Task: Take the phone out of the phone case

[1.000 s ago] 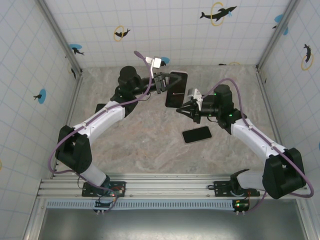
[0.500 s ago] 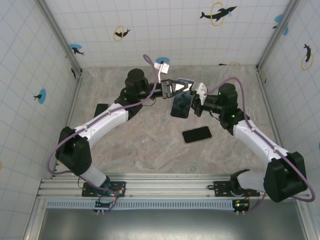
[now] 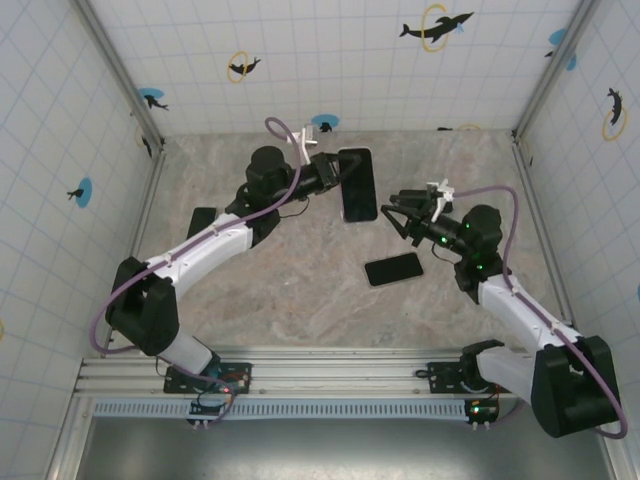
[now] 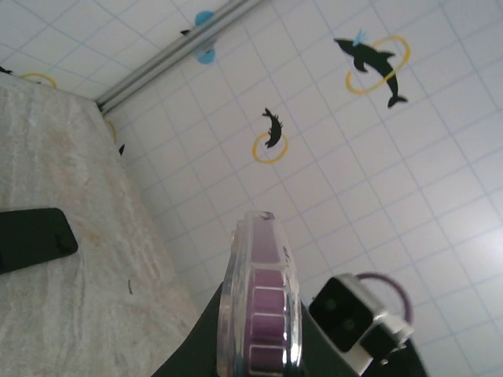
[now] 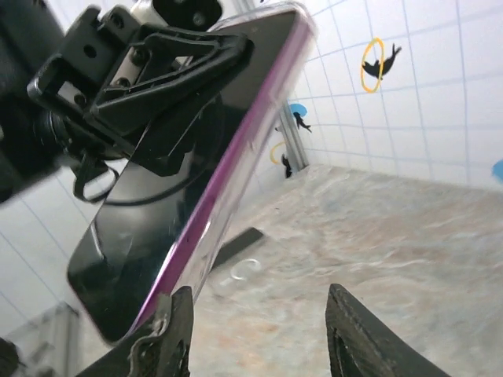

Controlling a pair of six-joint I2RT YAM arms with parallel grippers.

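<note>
I am seeing open tabletop [image 3: 290,290] stretching between the two arms. The cased phone [image 3: 357,185] is hanging just beside my right gripper [image 3: 394,213], blocking its way leftward, and a dark slab [image 3: 393,269] is lying on the table near it.

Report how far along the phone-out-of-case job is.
Done: the left tool is shut on the cased phone and holds it up above the table.
In hand: the right tool stands open just beside the phone, apart from it.
Left: the purple phone sits fully inside the clear case, so the separation itself is not yet done.
</note>
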